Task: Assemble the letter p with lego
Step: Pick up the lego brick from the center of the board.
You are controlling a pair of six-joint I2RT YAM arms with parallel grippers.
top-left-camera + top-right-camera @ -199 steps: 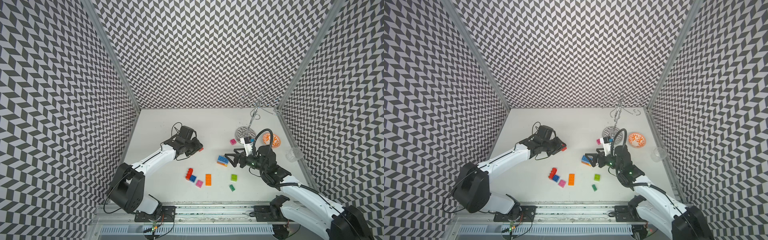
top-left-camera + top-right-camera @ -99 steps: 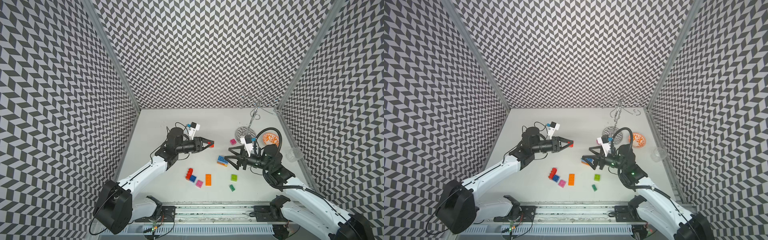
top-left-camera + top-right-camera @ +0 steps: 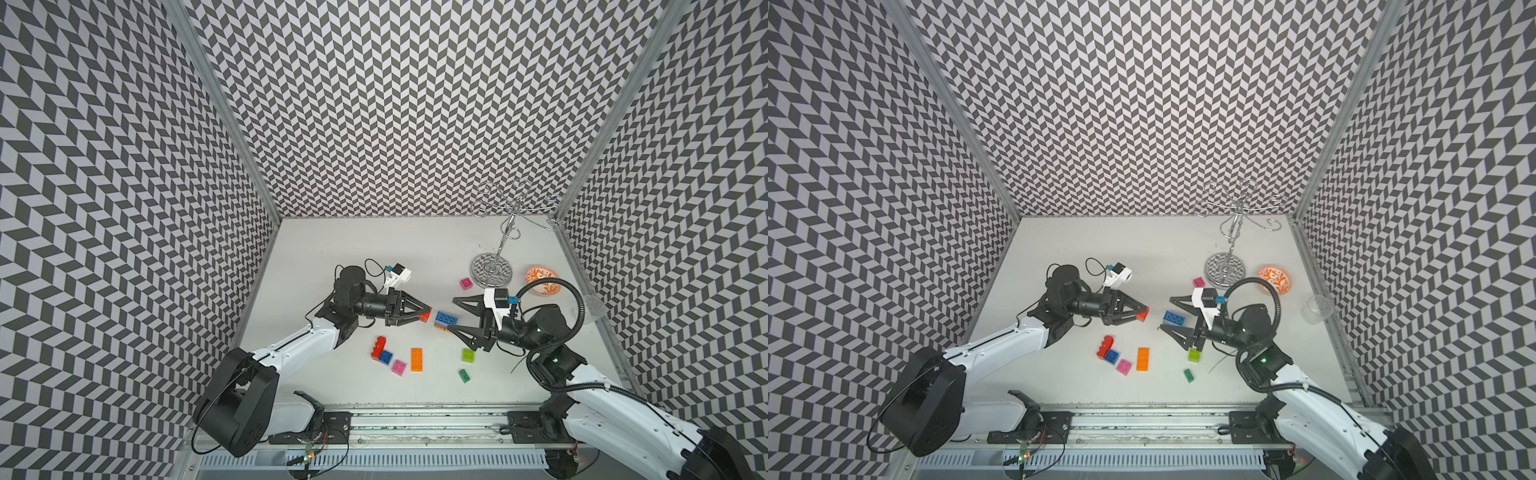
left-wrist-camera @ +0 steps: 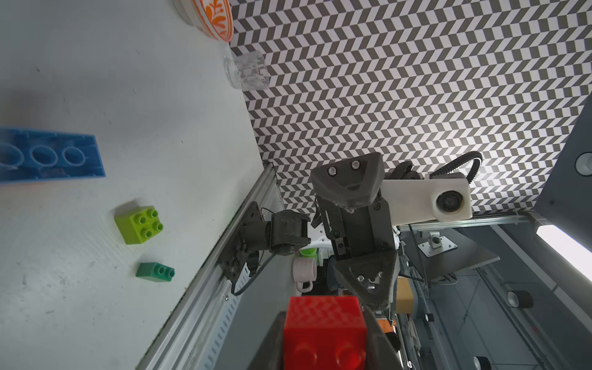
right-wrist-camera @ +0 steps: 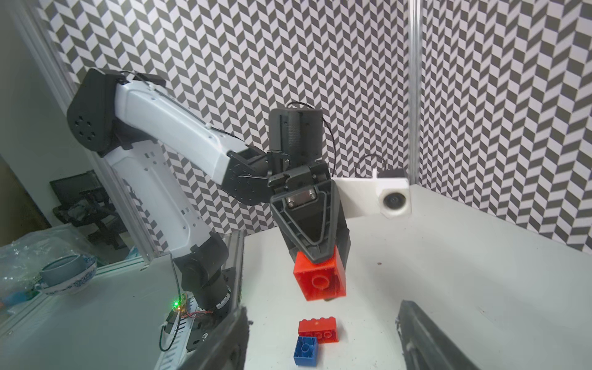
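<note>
White tabletop (image 3: 374,249), mid-frame: we logged one glossy red square brick (image 3: 424,318), clenched by left gripper (image 3: 427,311); right gripper (image 3: 452,313) splayed, empty.

Overhead pair, two wrist cameras
Both top views share the whole surface (image 3: 357,249) from high above; wrist views face each other.
</note>
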